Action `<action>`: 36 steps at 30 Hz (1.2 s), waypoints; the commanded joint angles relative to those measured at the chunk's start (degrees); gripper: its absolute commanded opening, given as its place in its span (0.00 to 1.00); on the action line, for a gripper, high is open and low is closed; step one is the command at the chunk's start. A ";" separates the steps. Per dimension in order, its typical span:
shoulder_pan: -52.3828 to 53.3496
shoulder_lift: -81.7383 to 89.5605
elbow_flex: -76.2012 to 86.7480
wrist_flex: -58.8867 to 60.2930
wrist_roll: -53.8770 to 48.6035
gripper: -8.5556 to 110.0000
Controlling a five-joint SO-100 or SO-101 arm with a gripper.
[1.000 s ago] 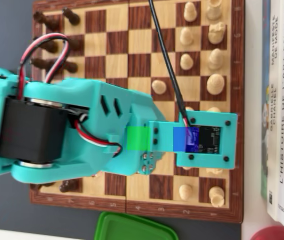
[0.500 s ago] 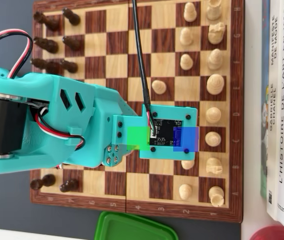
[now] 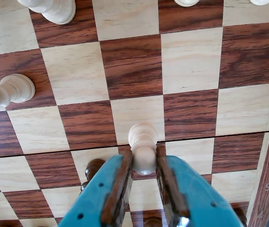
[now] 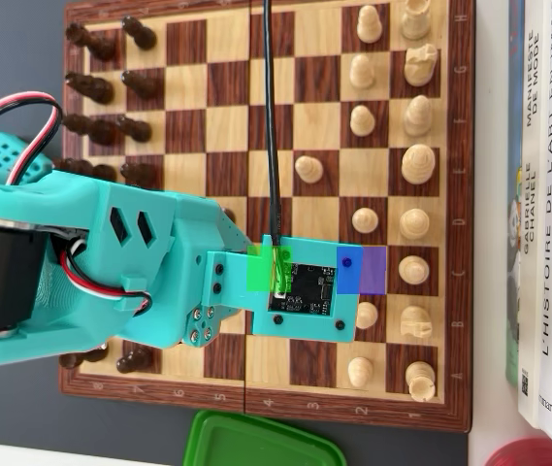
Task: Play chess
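In the wrist view my teal gripper (image 3: 143, 164) with wood-lined fingers (image 3: 120, 184) is shut on the round head of a white pawn (image 3: 142, 142). The pawn's base points at the board's fold line; I cannot tell whether it touches the chessboard (image 3: 134, 66). In the overhead view my arm (image 4: 140, 262) reaches across the chessboard (image 4: 227, 126) from the left. The wrist camera board (image 4: 300, 286) hides the jaws and the held pawn. White pieces (image 4: 416, 165) fill the right side and dark pieces (image 4: 111, 87) the left. One white pawn (image 4: 308, 169) stands advanced.
Other white pieces show at the wrist view's left (image 3: 9, 91) and top left (image 3: 54, 9); a dark piece (image 3: 94, 170) stands just left of the jaws. In the overhead view books (image 4: 547, 194) lie right of the board, and a green lid (image 4: 256, 442) and red object (image 4: 537, 451) below it.
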 commanded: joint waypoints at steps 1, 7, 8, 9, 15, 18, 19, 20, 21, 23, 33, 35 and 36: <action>1.05 1.76 -0.26 -0.62 -0.35 0.14; 1.05 -0.70 -0.70 -0.62 -0.35 0.14; 1.05 -1.14 -0.88 -0.62 -0.35 0.14; 1.05 -1.23 -0.88 -0.62 -0.35 0.14; 0.62 -1.67 -0.97 -0.62 -0.35 0.14; 0.53 -1.76 -1.05 -0.62 -0.35 0.14; 0.53 -1.76 -1.05 -0.70 -0.35 0.14; 0.53 -1.93 -1.05 -1.23 -0.35 0.14; 0.44 -2.55 -1.05 -1.76 -0.35 0.14; 0.35 -3.87 -1.32 -2.29 -0.35 0.14; 0.18 -5.01 -3.25 -0.88 -0.35 0.14; 0.18 -5.01 -3.34 -0.70 -0.35 0.14; 0.18 -5.01 -3.34 -0.79 -0.35 0.14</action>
